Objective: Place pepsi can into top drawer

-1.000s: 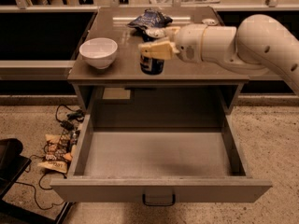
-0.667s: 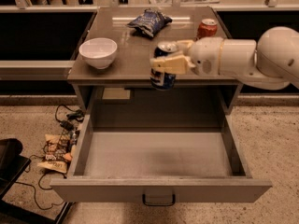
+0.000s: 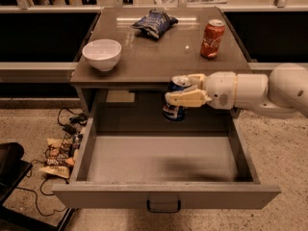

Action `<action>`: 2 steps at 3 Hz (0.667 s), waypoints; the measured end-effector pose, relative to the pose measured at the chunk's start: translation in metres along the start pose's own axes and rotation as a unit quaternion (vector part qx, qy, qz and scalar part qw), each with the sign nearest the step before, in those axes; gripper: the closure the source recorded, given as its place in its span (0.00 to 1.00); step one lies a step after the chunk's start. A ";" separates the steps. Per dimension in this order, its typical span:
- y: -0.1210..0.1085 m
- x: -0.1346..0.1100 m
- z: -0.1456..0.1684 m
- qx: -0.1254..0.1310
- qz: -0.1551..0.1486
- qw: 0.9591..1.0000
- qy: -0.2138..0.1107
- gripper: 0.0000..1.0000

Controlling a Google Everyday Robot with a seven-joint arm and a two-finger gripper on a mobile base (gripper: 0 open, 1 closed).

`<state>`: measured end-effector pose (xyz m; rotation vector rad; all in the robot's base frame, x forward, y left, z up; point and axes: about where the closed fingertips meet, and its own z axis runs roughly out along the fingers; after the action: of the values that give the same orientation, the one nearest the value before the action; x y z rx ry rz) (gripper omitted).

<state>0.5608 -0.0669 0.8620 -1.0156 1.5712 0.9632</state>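
Cream two-finger claw (image 3: 179, 98) at frame centre is closed around the small dark blue pepsi can (image 3: 173, 112). The can is upright, held above the back of the open wide grey top drawer (image 3: 163, 197).

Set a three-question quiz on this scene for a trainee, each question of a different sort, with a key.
1. True or false: the pepsi can already rests on the floor of the open drawer.
2. Where is the claw? A) over the white bowl B) above the rear of the drawer, just off the table edge C) touching the red can
3. Fill in: the claw is shut on the ____.
Key: 1 false, it is held in the air. 2 B. 3 pepsi can.
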 end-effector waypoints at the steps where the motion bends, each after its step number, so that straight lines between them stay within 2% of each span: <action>1: 0.003 0.017 0.020 -0.007 0.011 1.000 0.000 1.00; 2: 0.011 0.064 0.049 -0.012 0.018 1.000 -0.019 1.00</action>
<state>0.5553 -0.0274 0.7909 -0.9825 1.5542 1.0222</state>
